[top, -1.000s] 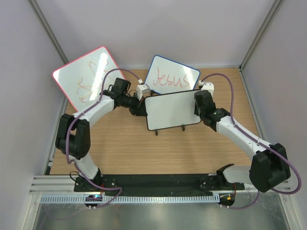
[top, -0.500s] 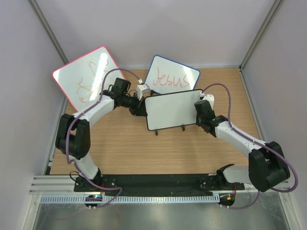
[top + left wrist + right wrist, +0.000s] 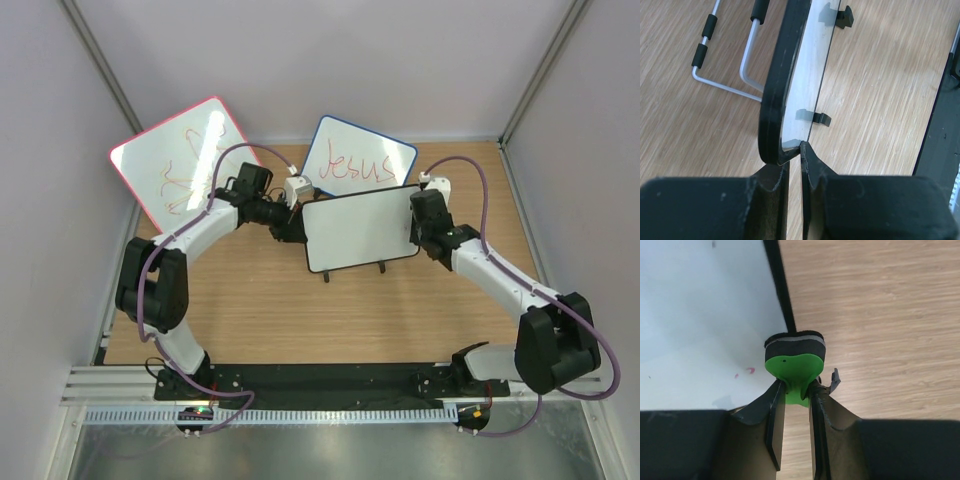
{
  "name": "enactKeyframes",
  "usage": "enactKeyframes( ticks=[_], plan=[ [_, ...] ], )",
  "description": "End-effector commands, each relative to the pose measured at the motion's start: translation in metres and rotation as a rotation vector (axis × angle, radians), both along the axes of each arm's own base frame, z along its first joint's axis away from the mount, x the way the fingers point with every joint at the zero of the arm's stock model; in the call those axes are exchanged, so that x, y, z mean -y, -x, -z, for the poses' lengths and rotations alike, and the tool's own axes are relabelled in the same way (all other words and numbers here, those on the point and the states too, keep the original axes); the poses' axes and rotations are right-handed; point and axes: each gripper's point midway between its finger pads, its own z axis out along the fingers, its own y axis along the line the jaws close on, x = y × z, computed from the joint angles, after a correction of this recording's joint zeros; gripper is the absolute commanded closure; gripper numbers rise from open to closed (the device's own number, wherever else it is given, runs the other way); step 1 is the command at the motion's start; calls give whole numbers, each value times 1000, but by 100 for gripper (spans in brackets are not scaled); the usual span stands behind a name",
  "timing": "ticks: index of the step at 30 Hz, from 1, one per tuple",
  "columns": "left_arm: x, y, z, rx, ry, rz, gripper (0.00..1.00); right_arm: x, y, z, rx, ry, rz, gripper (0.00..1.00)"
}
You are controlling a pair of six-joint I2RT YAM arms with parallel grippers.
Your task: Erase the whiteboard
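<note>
1. Whiteboard: a rectangular white board with a thin black frame and two small black feet. It stands leaning back on the pale wooden table, mid-table. Treat it as light, stiff and slick-faced. You should expect it to skid or tip on its feet under a wipe. Take it by the frame edge, never the face.
2. Left gripper: at the whiteboard's left edge, fingers pinching the frame about midway up.
3. Right gripper: at the whiteboard's right edge, fingers pinching the tab of a round green plastic eraser with a black felt pad. The pad sits on the frame.
4. Red specks: on the whiteboard's face just beside the eraser. You have these left to wipe.
5. Blue-framed board: behind the whiteboard, with red writing.
6. Pink-red-framed board: behind and left of the whiteboard, scribbled.
</note>
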Motion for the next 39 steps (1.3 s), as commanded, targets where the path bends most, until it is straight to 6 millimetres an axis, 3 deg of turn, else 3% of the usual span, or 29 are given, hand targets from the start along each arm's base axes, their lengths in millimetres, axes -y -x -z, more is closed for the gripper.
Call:
enactKeyframes(
  ticks=[1, 3, 10, 14, 17, 24, 31, 34, 39],
  plan=[
    [-1, -9, -10, 91, -17, 21, 100, 1, -24, -32, 73, -15, 0, 99],
    [-1, -9, -11, 90, -16, 21, 100, 0, -24, -29, 67, -28, 0, 99],
    [-1, -10, -10, 91, -16, 23, 100, -1, 6, 30, -38, -78, 15, 99],
    [0, -10, -8, 85, -17, 24, 100, -1, 18, 43, -59, -105, 17, 99],
    [0, -10, -8, 85, -17, 23, 100, 1, 17, 36, -48, -87, 17, 99],
    [-1, -10, -11, 92, -17, 21, 100, -5, -12, 1, 16, -97, -20, 99],
    [-1, -9, -12, 103, -18, 27, 100, 7, -30, -22, 46, -76, 10, 99],
    [0, -10, -12, 104, -17, 27, 100, 6, -24, -9, 22, -97, 12, 99],
    [-1, -10, -10, 99, -18, 26, 100, 4, -2, 31, -51, -128, 12, 99]
  ],
)
